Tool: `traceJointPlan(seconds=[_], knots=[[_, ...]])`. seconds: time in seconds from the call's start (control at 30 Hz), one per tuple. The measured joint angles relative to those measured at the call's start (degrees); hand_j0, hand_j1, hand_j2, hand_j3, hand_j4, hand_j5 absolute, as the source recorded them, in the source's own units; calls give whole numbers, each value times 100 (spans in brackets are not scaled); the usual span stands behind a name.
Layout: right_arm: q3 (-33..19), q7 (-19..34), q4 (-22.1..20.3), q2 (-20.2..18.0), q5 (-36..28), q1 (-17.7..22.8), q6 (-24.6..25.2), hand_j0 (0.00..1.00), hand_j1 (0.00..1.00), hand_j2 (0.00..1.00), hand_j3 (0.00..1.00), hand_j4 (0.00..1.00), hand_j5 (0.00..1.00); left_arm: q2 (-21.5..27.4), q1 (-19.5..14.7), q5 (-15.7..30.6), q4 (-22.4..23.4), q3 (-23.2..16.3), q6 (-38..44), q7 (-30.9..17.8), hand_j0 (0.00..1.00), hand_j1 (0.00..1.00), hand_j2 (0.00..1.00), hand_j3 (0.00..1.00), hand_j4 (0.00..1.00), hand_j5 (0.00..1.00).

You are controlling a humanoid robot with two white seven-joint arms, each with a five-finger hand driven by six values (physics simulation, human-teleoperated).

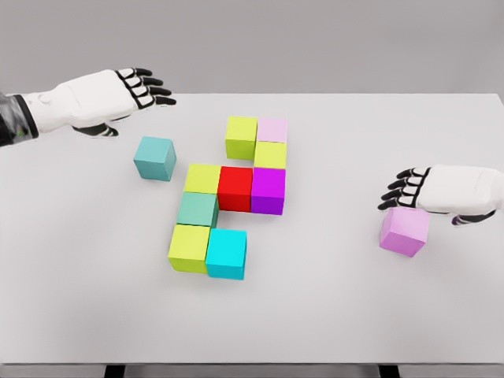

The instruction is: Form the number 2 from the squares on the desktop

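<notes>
Two hands over the white table (378, 315): right hand (441, 189), fingers loosely spread, hovers just above the lilac cube (404, 231), contact unclear. Well to its left sits the nine-cube cluster (232, 197), blocks touching. Left hand (106, 98), fingers extended, holds nothing; a teal cube (154, 157) lies just below it.

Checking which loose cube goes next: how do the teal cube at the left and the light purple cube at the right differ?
The teal cube sits apart from the left hand, which hovers behind it; the light purple cube lies right under the right hand's fingers. The teal cube is nearer the assembled block group; the light purple cube is farther off. Both look the same size and stand loose on the table.
</notes>
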Motion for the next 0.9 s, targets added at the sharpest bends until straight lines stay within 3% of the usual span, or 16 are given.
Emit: traceJointPlan(seconds=[0.17, 0.27, 0.4, 0.9], knots=[[56, 10, 10, 201, 163, -1, 1, 100, 100, 100, 100, 100, 100, -57, -720, 455, 375, -879, 0, 7, 100, 100, 100, 100, 100, 100], [105, 12, 38, 275, 291, 8, 0, 100, 100, 100, 100, 100, 100, -74, -905, 633, 455, -1420, 0, 7, 100, 100, 100, 100, 100, 100], [130, 12, 85, 340, 406, 8, 0, 99, 99, 99, 99, 99, 99, -81, -1090, 703, 489, -1846, -1, 1, 100, 100, 100, 100, 100, 100], [368, 18, 321, 688, 742, 35, 0, 97, 97, 97, 97, 97, 97, -342, -1125, 329, 679, -2064, -1, -15, 100, 100, 100, 100, 100, 100]])
